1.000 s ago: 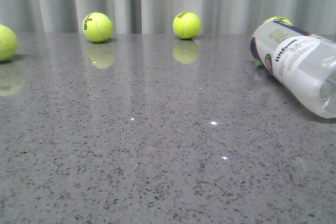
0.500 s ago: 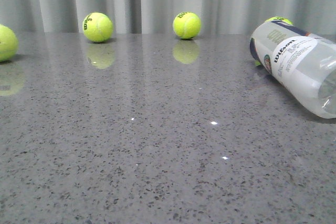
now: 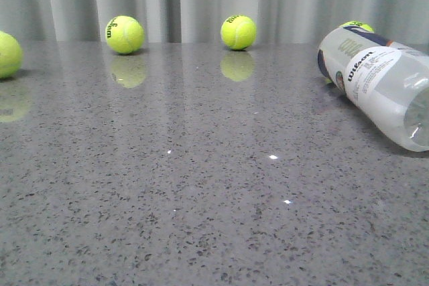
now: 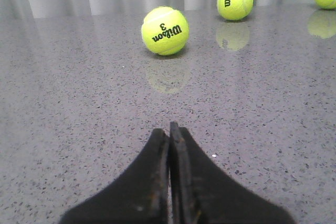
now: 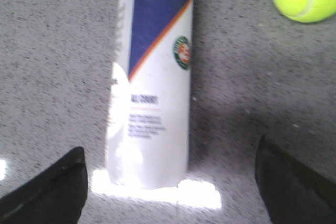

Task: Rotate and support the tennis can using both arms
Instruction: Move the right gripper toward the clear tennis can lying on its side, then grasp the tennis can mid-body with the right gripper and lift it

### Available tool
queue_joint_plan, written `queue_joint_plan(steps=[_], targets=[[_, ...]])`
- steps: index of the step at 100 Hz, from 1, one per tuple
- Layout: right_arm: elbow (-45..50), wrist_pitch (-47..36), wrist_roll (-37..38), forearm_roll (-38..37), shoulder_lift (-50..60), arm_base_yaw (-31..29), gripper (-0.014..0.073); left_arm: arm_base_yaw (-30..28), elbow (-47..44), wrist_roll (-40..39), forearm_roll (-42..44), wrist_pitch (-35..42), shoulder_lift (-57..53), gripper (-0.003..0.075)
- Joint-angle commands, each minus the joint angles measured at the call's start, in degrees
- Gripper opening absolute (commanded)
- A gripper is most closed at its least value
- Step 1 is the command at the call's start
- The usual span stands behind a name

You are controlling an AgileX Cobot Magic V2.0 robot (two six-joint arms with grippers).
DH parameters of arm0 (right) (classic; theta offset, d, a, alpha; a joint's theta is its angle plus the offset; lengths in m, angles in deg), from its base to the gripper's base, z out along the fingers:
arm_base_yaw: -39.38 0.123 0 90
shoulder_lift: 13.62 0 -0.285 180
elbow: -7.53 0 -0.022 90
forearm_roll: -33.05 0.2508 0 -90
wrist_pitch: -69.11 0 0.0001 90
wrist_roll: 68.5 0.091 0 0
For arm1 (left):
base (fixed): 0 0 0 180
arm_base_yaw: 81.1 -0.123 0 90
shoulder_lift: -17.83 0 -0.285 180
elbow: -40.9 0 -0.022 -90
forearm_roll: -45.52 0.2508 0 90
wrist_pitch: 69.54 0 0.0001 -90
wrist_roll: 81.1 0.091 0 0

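Plainly, "Wilson" on tennis can [image 3: 377, 78] label.

Arm posture, both grippers above the table.
Left gripper [image 4: 169, 129]: black tapering fingers pressed together, tips meeting, pointing forward. Right gripper [image 5: 170, 177]: fingers spread wide apart, only their tips visible at either side.

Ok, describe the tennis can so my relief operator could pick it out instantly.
Look to the right side of the grey speckled table. The tennis can lies there on its side, the only long frosted cylinder, with a navy-and-orange band and white Wilson label, unlike the round yellow-green tennis balls.
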Motion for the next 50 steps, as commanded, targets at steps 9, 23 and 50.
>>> queue_joint_plan(steps=[9, 23, 50], targets=[[-6.9, -0.7, 2.2, 3.9, -7.2, 1.9, 0.0637, -0.1, -2.7, -0.5, -0.1, 4.5, -2.3, -0.002], [-9.8, -0.2, 2.7, 5.1, -13.0, 2.7, 0.0637, -0.1, -2.7, -0.5, -0.1, 4.5, -2.3, -0.002], [-12.6, -0.2, 3.0, 4.9, -22.3, 2.9, 0.0637, -0.1, -2.7, -0.5, -0.1, 4.5, -2.3, -0.002]])
